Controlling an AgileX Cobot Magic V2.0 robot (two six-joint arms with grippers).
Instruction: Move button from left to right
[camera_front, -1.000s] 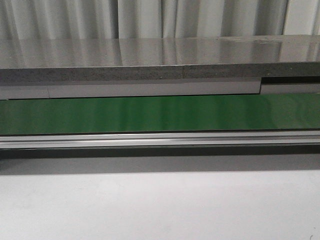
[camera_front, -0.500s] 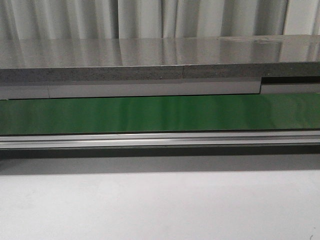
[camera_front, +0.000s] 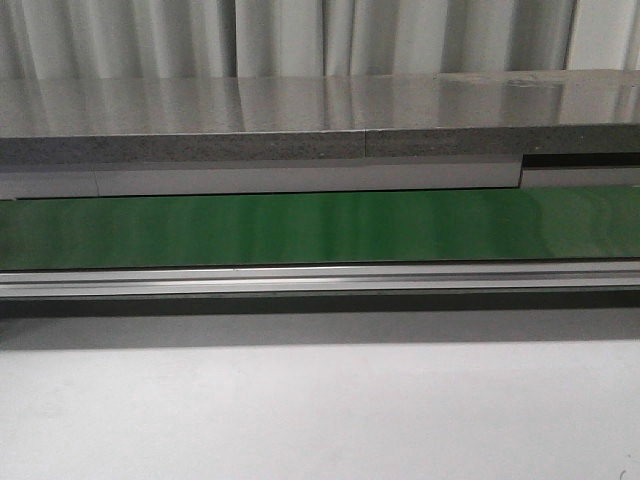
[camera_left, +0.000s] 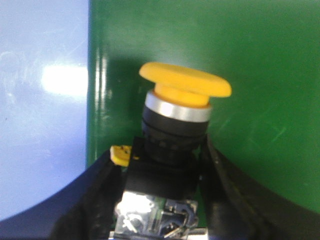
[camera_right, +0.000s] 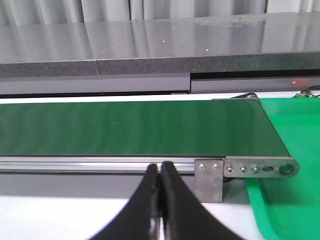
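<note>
Two tools | left tool (camera_left: 160, 200) pinching button (camera_left: 177, 115) | right tool (camera_right: 160, 200) pressed together | no legible writing

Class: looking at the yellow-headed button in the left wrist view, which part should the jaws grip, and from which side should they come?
Grip the dark square body of the button, below the silver collar, coming from its base end. Its flat sides suit the jaws, while the wide yellow head is rounded and overhangs. The left gripper already holds it this way.
</note>
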